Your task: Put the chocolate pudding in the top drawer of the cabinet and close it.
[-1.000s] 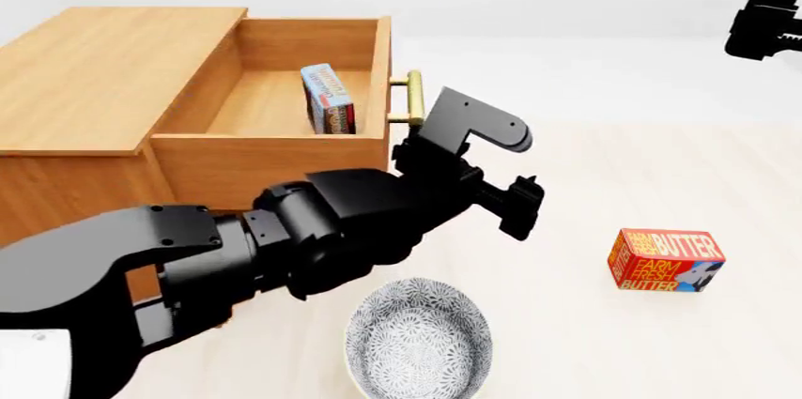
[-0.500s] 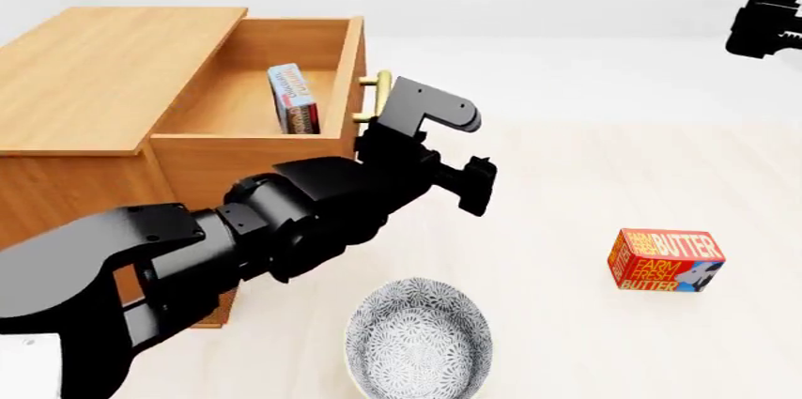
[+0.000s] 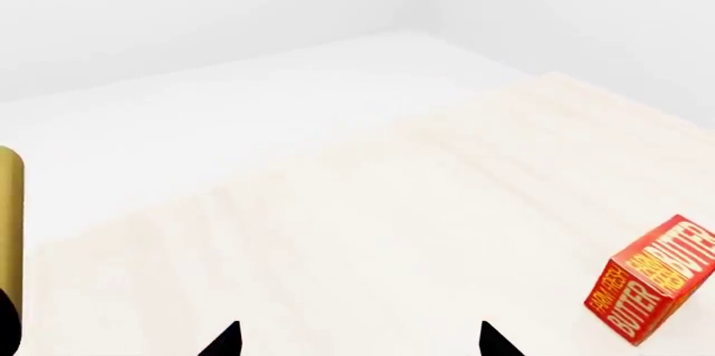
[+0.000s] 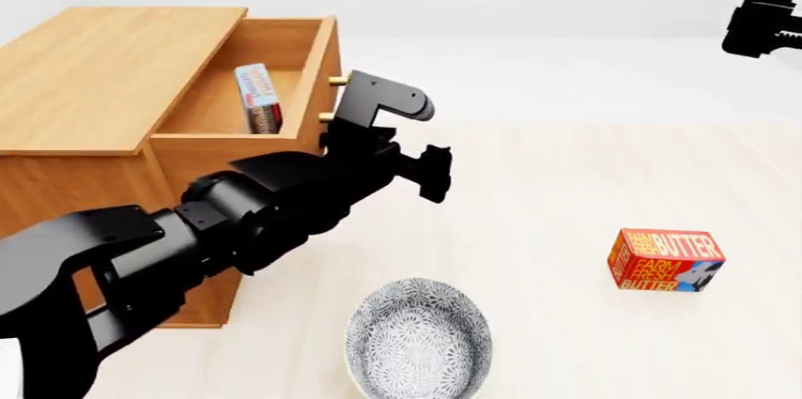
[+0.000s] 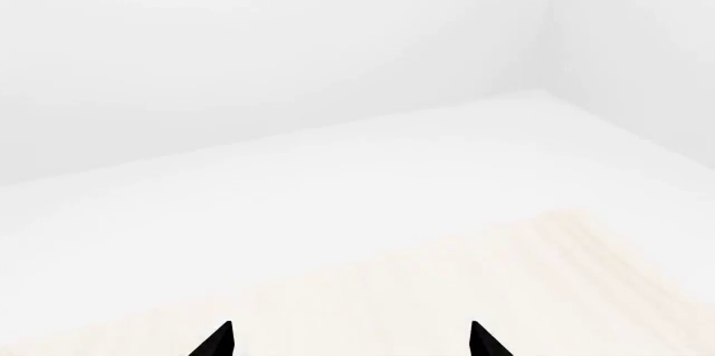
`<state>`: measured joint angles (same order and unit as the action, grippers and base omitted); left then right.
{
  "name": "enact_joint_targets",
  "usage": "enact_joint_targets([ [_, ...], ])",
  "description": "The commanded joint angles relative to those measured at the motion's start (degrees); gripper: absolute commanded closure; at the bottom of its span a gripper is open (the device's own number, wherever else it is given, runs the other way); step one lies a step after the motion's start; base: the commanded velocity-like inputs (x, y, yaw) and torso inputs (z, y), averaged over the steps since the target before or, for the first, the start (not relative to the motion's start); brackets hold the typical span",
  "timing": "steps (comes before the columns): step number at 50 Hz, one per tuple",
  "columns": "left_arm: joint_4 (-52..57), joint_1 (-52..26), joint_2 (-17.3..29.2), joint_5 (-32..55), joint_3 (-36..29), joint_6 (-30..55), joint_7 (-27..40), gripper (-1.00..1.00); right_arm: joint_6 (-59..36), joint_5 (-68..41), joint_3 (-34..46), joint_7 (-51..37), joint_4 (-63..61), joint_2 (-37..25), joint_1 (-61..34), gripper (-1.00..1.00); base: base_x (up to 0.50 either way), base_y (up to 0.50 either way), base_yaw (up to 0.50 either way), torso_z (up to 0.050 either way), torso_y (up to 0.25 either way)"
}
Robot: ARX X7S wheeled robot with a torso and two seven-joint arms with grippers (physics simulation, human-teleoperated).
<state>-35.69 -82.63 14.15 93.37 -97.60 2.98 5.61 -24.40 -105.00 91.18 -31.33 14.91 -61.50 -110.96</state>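
Observation:
The cabinet (image 4: 113, 70) stands at the left of the head view. Its top drawer (image 4: 304, 75) is partly open. The chocolate pudding (image 4: 257, 99) stands on edge inside it, light blue face with a dark lower part. My left gripper (image 4: 424, 170) is open and empty, with its body against the drawer front at the brass handle (image 4: 334, 82). In the left wrist view the gripper (image 3: 357, 341) shows two spread tips over bare floor, with the handle (image 3: 9, 214) at the frame edge. My right gripper (image 4: 764, 19) is raised at the far right, and in its wrist view (image 5: 348, 341) it is open and empty.
A red-orange butter box (image 4: 667, 259) lies on the pale floor at the right and also shows in the left wrist view (image 3: 654, 289). A patterned grey bowl (image 4: 419, 338) sits near the bottom centre. The two lower drawers are hidden behind my left arm.
The top drawer has slid inward to the left with the pudding in it, and my left arm has followed against its front. The right arm has not moved.

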Motion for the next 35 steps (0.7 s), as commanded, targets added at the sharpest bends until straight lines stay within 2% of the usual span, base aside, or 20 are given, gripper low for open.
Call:
enact_joint_targets([
  [1, -9.6, 0.5, 4.3, 0.5, -0.6, 0.3, 1.3, -1.00, -0.2, 0.0, -0.2, -0.1, -0.2, 0.0, -0.3, -1.00, 0.01, 0.00, 0.00, 0.000, 0.000],
  [10, -8.9, 1.1, 6.6, 0.4, -0.6, 0.2, 2.1, -1.00, -0.4, 0.0, -0.4, -0.1, 0.1, 0.3, -0.2, -1.00, 0.01, 0.00, 0.00, 0.000, 0.000],
  [21, -1.9, 0.7, 11.3, 0.0, -0.6, 0.1, 5.1, -1.00, 0.2, 0.0, -0.7, 0.0, 0.1, 0.4, 0.6, -1.00, 0.01, 0.00, 0.00, 0.000, 0.000],
  [35, -2.9, 0.9, 13.3, -0.2, -0.6, 0.4, 5.2, -1.00, 0.8, -0.1, -1.1, 0.2, 0.3, 0.4, 1.5, -1.00, 0.01, 0.00, 0.00, 0.000, 0.000],
])
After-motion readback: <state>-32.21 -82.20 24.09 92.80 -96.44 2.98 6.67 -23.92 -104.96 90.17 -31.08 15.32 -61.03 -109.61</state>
